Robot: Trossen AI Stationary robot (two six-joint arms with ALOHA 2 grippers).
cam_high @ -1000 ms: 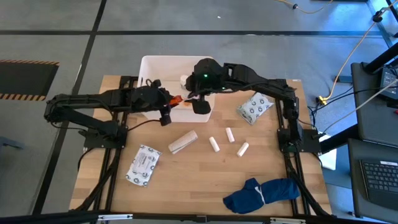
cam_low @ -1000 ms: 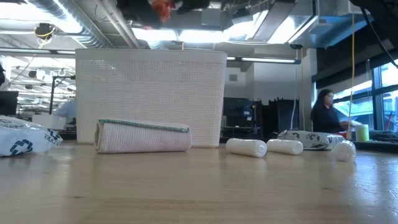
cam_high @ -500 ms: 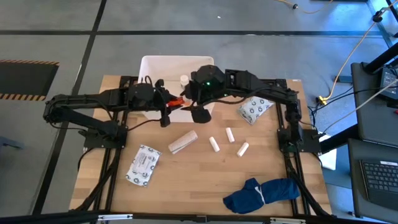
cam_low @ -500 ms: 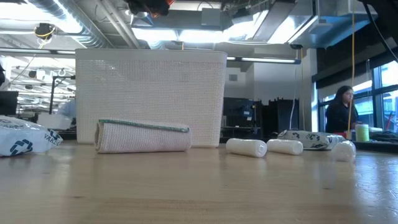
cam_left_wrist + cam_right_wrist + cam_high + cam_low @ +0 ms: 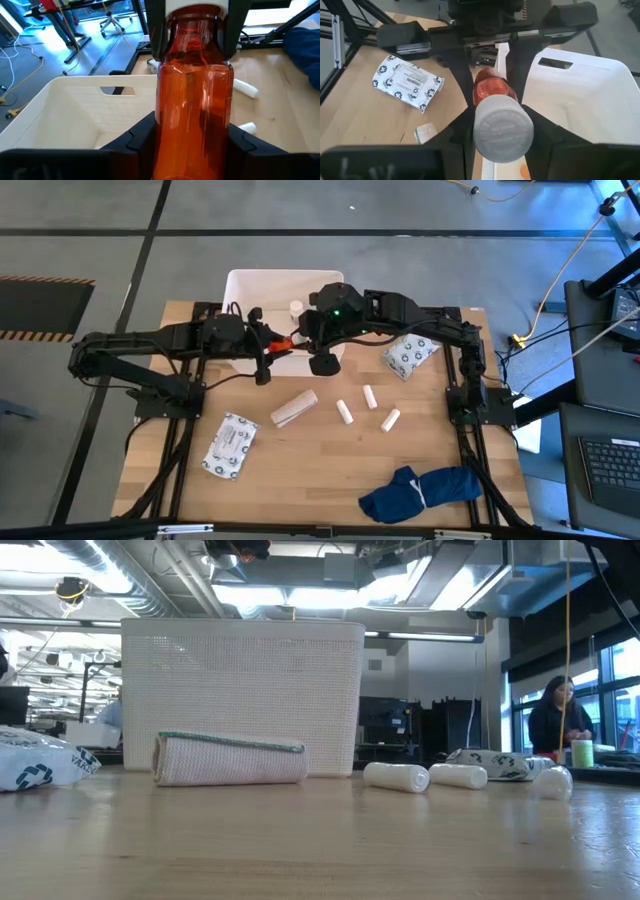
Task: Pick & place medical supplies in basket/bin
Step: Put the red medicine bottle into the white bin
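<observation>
Both grippers, left (image 5: pixel 192 145) and right (image 5: pixel 502 145), clamp the same orange bottle (image 5: pixel 194 95).
You have the left on its body, the right on its white cap (image 5: pixel 503 127); white tub (image 5: pixel 262 288) directly below them, over its near edge.

High view overhead; low view level; wrist views close, facing, sharing orange bottle (image 5: pixel 195 100).

Left arm: reaches in from the left across the table's far half, forearm level.
Left gripper (image 5: pixel 281 345): fingers closed around the body of the orange bottle (image 5: pixel 192 95), held above the table.
Right arm: stretched from the right toward the left one.
Right gripper (image 5: pixel 504 131): fingers clasp the bottle's white cap.
</observation>
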